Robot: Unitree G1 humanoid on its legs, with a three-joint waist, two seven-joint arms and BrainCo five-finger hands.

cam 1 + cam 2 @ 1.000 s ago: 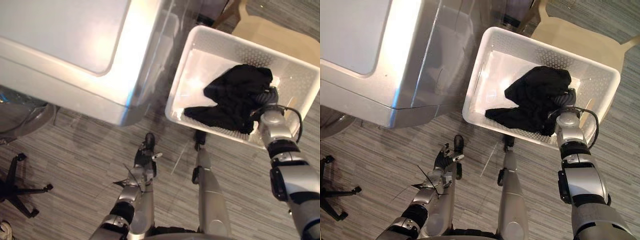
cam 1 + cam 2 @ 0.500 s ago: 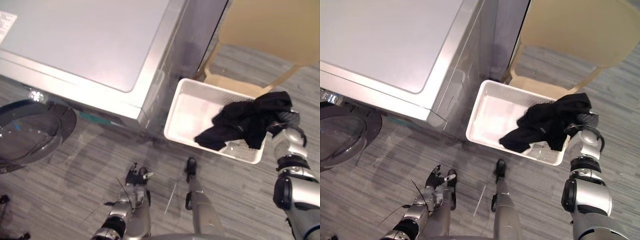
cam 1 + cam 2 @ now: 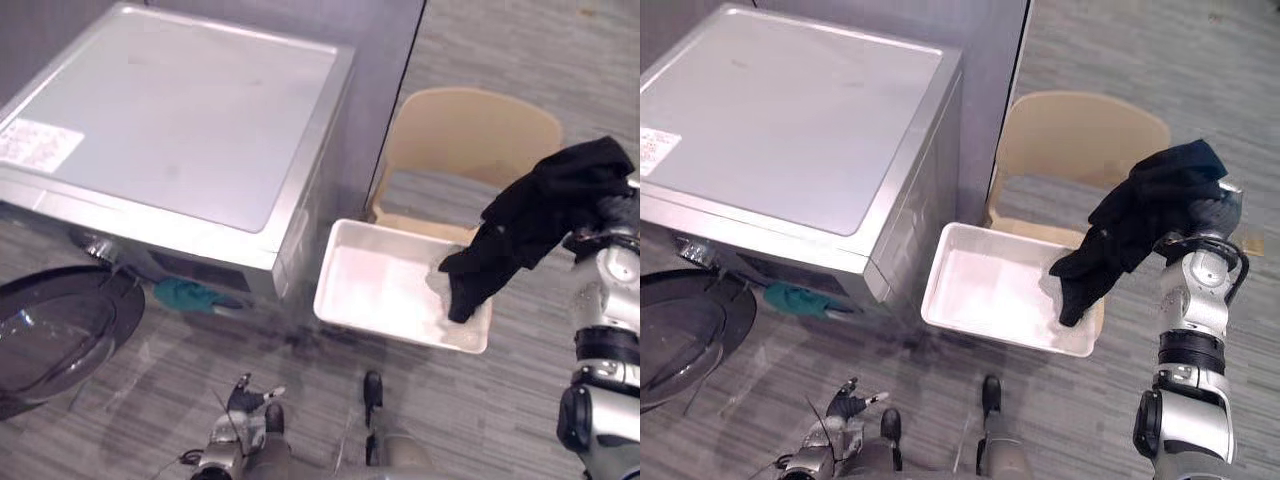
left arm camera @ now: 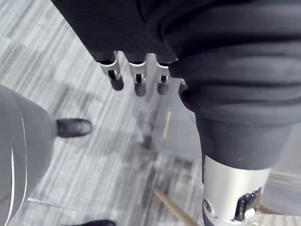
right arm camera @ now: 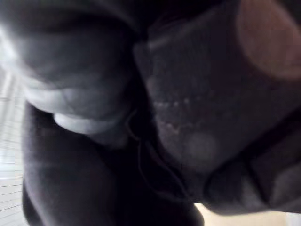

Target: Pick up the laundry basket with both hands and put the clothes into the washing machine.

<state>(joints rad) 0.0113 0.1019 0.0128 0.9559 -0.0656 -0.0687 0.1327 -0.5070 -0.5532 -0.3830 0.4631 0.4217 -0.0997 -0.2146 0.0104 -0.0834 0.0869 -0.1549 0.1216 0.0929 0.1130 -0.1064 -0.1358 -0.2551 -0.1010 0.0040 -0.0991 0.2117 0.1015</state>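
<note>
Left eye view shows the right hand (image 3: pixel 1208 214) gripping the black cloth (image 3: pixel 545 212) up high, its end dangling over the right corner of the white basket (image 3: pixel 336 262) beside the washing machine (image 3: pixel 180 150), left hand (image 3: pixel 245 396) low, fingers loose.

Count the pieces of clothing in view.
2. A black garment hangs from the right hand over the white basket; a teal cloth lies at the washing machine's front. Others may hide inside it.

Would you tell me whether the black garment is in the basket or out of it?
Out: the black garment hangs from the raised right robot hand, its lower end dangling above the white basket.
</note>
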